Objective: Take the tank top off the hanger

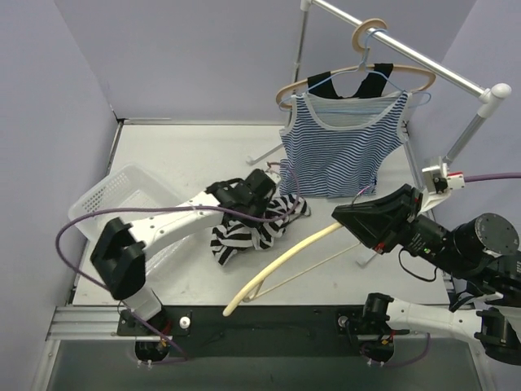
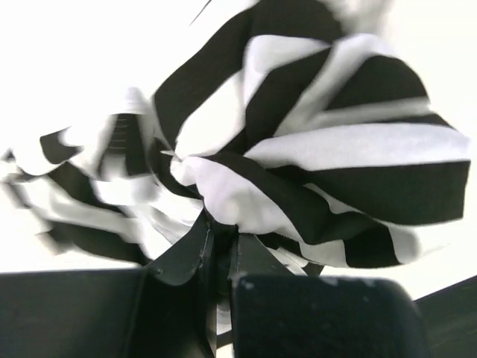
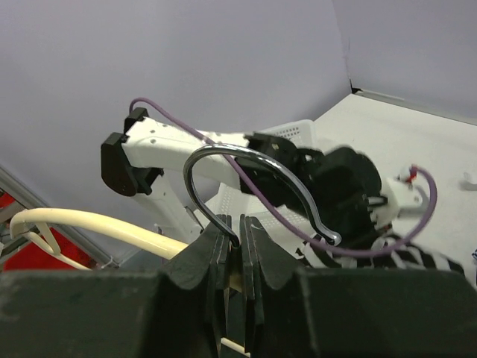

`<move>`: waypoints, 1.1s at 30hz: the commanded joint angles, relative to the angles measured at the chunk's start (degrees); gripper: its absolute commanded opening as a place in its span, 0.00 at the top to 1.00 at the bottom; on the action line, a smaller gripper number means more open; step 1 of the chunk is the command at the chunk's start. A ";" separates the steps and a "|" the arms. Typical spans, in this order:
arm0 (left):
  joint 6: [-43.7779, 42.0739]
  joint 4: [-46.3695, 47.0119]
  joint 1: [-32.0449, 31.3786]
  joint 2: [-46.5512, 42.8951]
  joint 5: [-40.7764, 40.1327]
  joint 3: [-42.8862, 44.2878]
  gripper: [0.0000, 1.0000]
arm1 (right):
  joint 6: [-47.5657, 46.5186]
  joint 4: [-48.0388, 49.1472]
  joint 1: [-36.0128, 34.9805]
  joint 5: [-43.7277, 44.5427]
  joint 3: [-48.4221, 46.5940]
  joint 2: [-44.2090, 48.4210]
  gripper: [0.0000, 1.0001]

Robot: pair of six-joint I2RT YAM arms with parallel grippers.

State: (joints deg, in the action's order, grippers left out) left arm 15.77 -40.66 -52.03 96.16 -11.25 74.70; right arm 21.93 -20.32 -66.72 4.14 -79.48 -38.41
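Note:
The black-and-white striped tank top lies crumpled on the table, off the hanger. My left gripper is at its far edge and is shut on a fold of the fabric, pinched at the fingertips. The cream hanger hangs bare above the table's near middle, slanting down to the left. My right gripper is shut on the neck of its metal hook, right at the jaws. The cream arm runs off to the left.
A white perforated basket sits at the left. A metal clothes rack stands at the back right, carrying a blue-and-white striped tank top on a light-blue hanger, plus another hanger's hook.

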 commanded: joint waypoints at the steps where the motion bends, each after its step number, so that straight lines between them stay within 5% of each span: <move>1: -0.38 -1.87 6.67 -13.44 -2.39 8.53 1.00 | 1.01 5.72 0.27 -3.70 0.55 -2.19 1.00; 8: -3.55 -7.76 16.69 -21.80 -6.78 22.24 1.00 | 1.79 8.71 0.27 -6.69 3.46 -3.68 1.00; 12: -4.78 -9.60 28.01 -25.40 1.74 22.16 1.00 | 2.76 10.12 0.19 -7.40 5.03 -4.30 1.00; 18: -4.52 -7.24 42.52 -31.90 4.30 13.82 1.00 | 2.68 10.30 0.27 -7.92 6.09 -6.58 1.00; 23: 0.02 -9.34 50.93 -34.54 -4.40 8.82 1.00 | 4.43 14.32 0.27 -8.97 8.29 -7.90 1.00; 27: 6.11 -5.05 63.96 -39.37 3.75 -1.73 1.00 | 6.36 16.27 0.19 -10.38 9.70 -9.48 1.00; 33: 9.80 -3.90 64.77 -41.76 -3.86 -9.56 1.00 | 7.68 16.36 0.27 -11.97 10.31 -12.03 1.00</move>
State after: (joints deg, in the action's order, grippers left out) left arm 20.75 -49.04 12.32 56.12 -11.64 67.88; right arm 27.49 -9.93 -66.72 -6.11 -69.67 -50.17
